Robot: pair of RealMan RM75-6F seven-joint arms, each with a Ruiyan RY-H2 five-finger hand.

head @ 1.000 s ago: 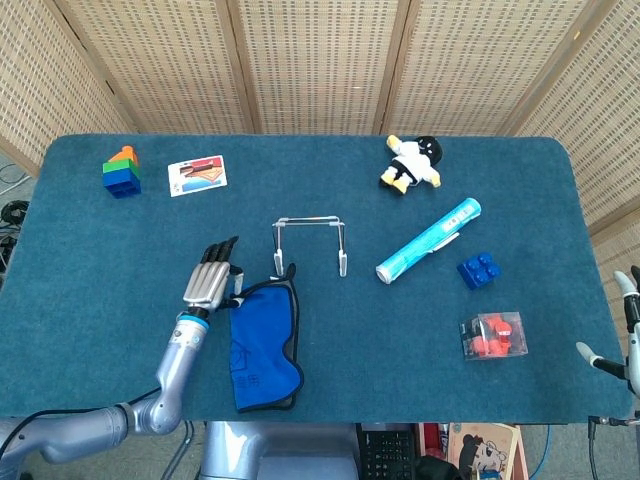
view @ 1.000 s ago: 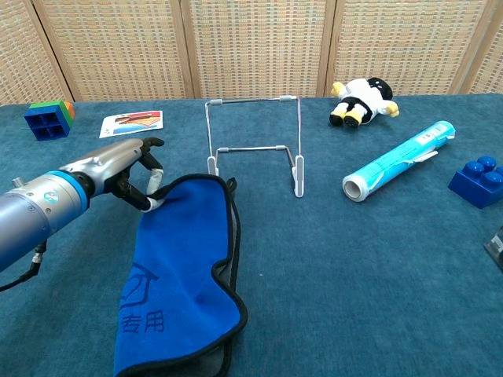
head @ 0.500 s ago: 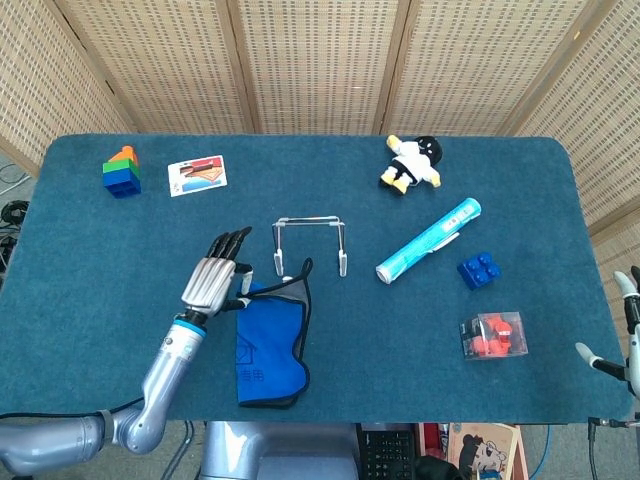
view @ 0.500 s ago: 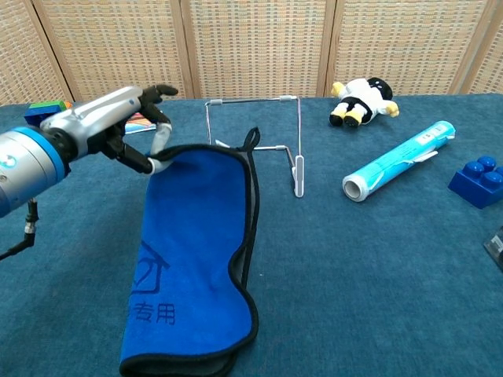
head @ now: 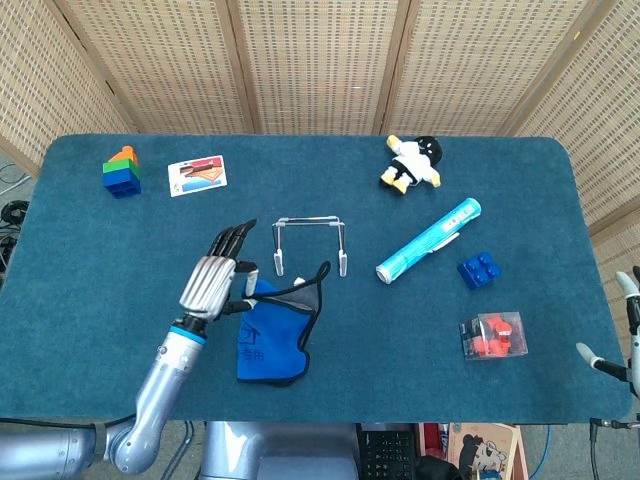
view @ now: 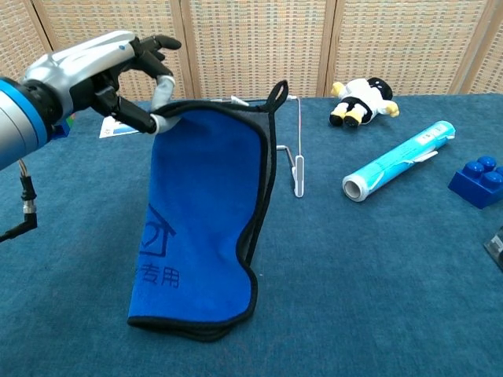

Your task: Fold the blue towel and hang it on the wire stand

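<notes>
My left hand [head: 215, 283] [view: 106, 77] pinches the top corner of the folded blue towel [head: 274, 332] [view: 206, 212] and holds it up in the air. The towel hangs down with its lower edge near or on the table; black trim and a loop show at its upper right. The wire stand [head: 310, 243] [view: 295, 161] stands upright just beyond the towel, partly hidden by it in the chest view. My right hand [head: 630, 335] is only a sliver at the far right edge of the head view, away from the towel.
A rolled tube [head: 429, 240], a blue brick [head: 479, 270], a clear box of red pieces [head: 493, 335] and a plush toy [head: 411, 163] lie to the right. A stacked brick [head: 122, 171] and a card [head: 197, 174] sit at the back left.
My left hand has risen, lifting the towel off the table until it hangs, and has carried it a little toward the stand. The right hand has not moved.
</notes>
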